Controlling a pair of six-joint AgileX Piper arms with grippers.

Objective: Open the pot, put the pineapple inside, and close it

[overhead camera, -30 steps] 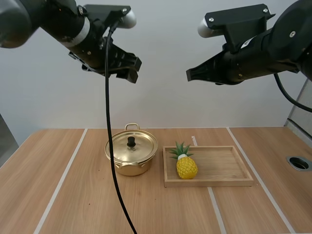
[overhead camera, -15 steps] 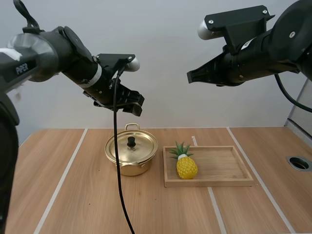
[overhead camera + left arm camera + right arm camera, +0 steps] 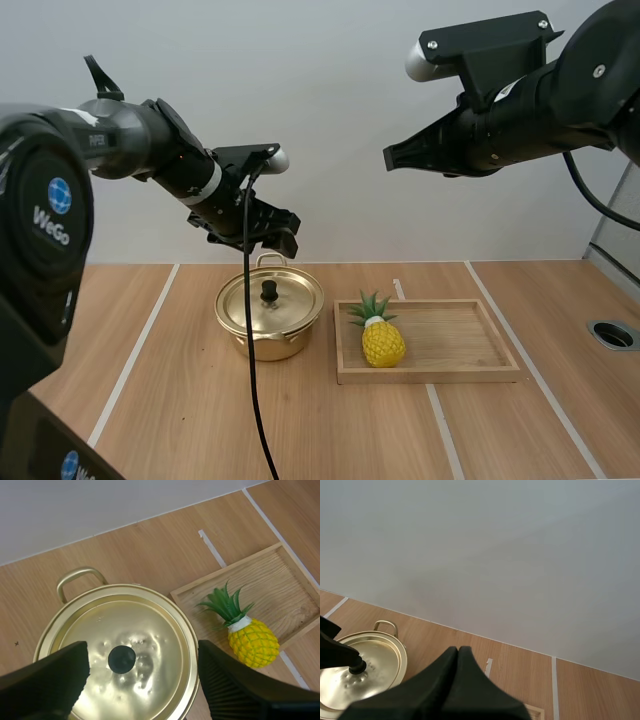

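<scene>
Left tool (image 3: 277,238) hangs wide open and empty just above the lidded pot (image 3: 270,320), right tool (image 3: 391,157) pressed together holding nothing, pineapple (image 3: 382,341) in the wooden tray (image 3: 470,373) beside the pot.

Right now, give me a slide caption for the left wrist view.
Open left gripper over the lidded pot and its knob; pineapple sits in the wooden tray beside it.

Plain grey wall (image 3: 340,130) — light wooden table (image 3: 170,420), white lines (image 3: 127,372) across
</scene>
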